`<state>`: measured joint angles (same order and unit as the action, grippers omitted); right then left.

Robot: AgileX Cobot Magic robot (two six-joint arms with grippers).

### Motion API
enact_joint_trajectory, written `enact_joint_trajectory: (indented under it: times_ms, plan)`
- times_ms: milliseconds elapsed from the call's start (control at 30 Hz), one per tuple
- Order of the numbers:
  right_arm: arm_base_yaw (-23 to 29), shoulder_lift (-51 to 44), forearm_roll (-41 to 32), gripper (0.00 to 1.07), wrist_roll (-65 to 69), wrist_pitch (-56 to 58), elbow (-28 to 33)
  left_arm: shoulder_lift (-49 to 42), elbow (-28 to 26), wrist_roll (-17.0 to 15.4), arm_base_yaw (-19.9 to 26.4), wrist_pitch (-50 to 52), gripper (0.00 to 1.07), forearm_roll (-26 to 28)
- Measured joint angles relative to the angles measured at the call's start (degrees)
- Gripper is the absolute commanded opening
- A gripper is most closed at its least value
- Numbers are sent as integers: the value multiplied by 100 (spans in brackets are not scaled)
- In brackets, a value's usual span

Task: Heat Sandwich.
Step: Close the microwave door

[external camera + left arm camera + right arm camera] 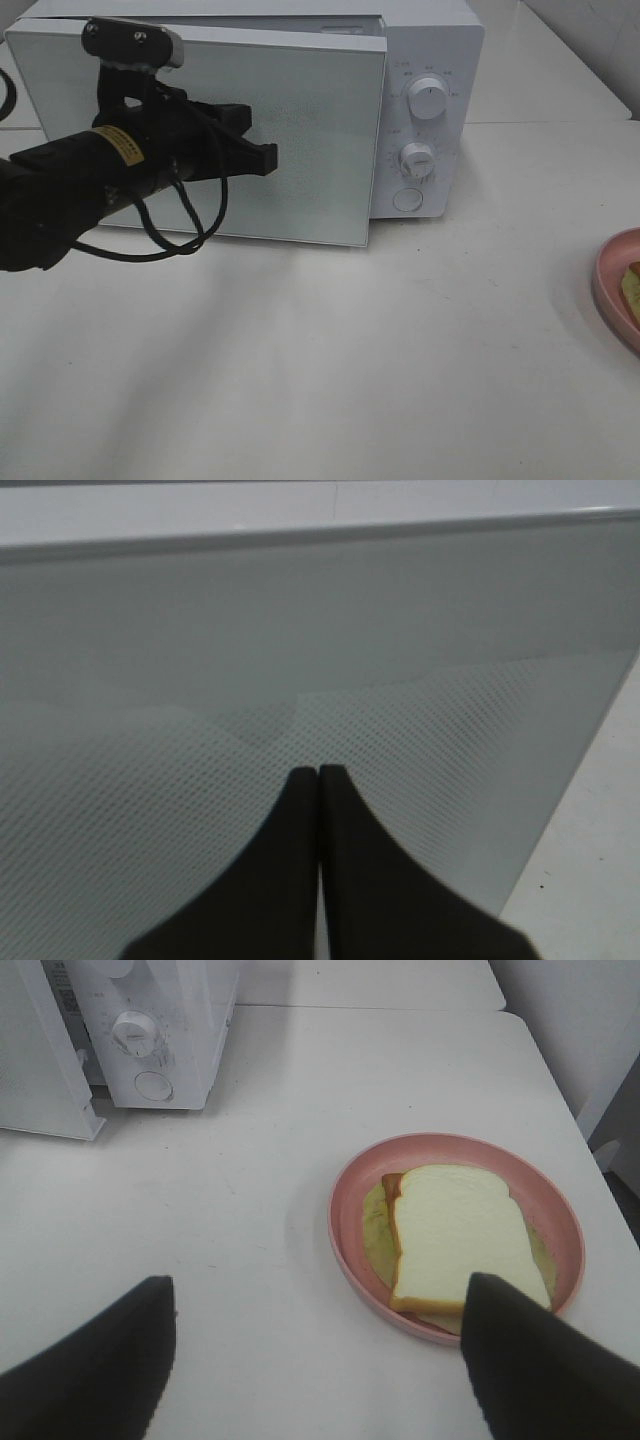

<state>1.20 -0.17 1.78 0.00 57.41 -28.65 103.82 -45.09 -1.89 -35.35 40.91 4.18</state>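
- Sandwich (632,283), in the exterior high view, shows only as a sliver at the far right edge of the frame, lying on the pink plate (612,285), itself cut off by the edge. It is well apart from the microwave (430,60) at the top of the frame.
- In the same view the left gripper (262,155) reaches in from the left, its black tips against the face of the microwave door (310,130), which stands slightly ajar along its top edge. The right gripper is not visible here.
- In the left wrist view, the left gripper (319,776) has its fingers pressed together with nothing between them; the tips meet at the dotted glass of the door (450,650), which fills most of the frame.
- In the right wrist view, the sandwich (455,1235) lies flat in the plate (345,1195), right of centre: a white top slice with tan crust, and yellow-green filling peeking out at its left and lower edges. The right gripper (320,1350) stands wide open and empty, its fingers (95,1360) in the lower corners, one tip overlapping the plate's near rim.
- Judged by its look, the sandwich is light, soft and easily crushed, and its layers may slide apart. Taking the stiff plate by its rim looks safer than pinching the bread.
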Motion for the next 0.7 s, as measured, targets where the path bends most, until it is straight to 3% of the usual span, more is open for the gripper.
enact_joint_trajectory:
  times_ms: [267,400,567,700]
  plan:
    - [0,0,0,76,0,0,0,395,-653,74,-189,-229,0,166]
    - [0,0,0,76,0,0,0,688,-1238,189,-264,-602,0,241]
    - [0,0,0,76,0,0,0,802,-1438,223,-332,-802,0,241]
    - [0,0,0,76,0,0,0,980,-1799,453,-378,-1008,0,435]
